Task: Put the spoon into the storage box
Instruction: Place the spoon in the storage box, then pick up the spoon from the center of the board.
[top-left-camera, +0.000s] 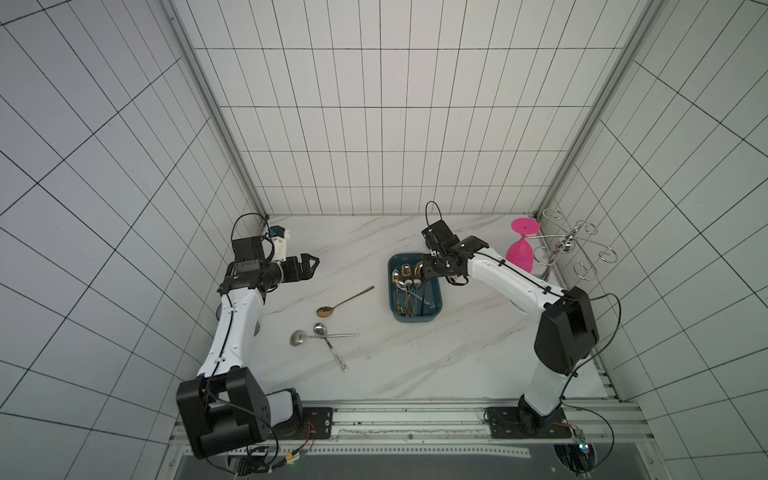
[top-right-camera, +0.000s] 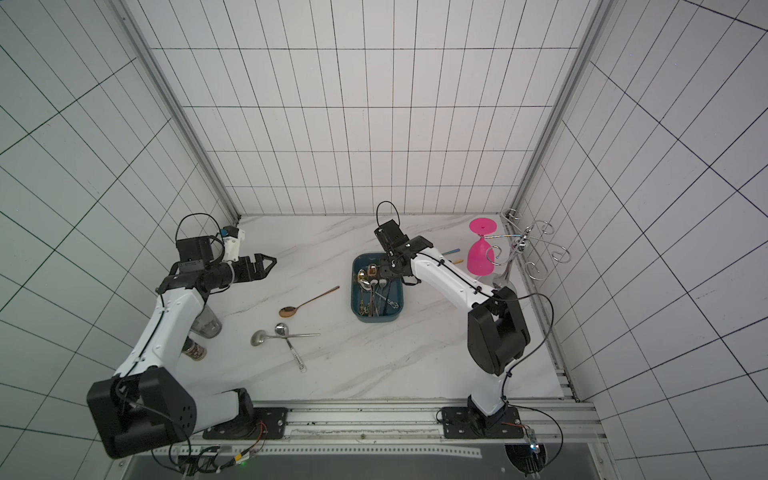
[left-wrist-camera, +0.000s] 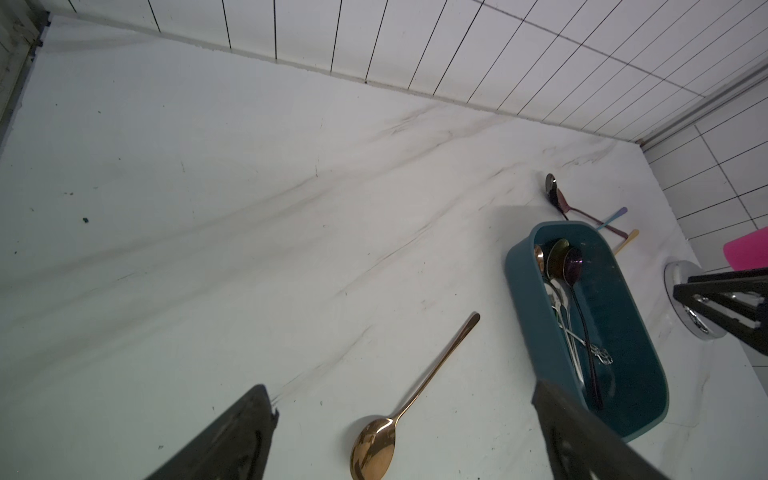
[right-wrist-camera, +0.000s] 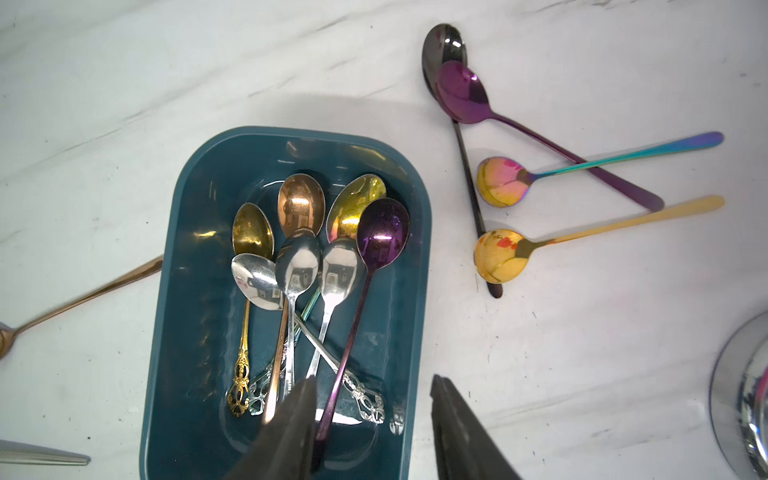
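Over the shallow dark teal plastic storage box (right-wrist-camera: 183, 332), the right tool (right-wrist-camera: 372, 382) hangs, jaws spread, pinching nothing. A purple metal spoon (right-wrist-camera: 382, 230) lies inside, its handle running toward the tool. Left of the box, a rose-gold spoon (top-left-camera: 345, 300) rests on the worktop (top-left-camera: 415, 365), handle aimed at the box, nearer the wide-spread left tool (top-left-camera: 309, 267). The right wrist view reveals a shiny gold spoon (right-wrist-camera: 500, 255) and three others beside the box, mostly hidden by the arm in both top views.

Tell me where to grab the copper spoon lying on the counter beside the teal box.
Grip the copper spoon mid-handle, from straight above, jaws across the shaft. It lies flat, apart from other things; the handle is slim and straight, the bowl broad and rounded.
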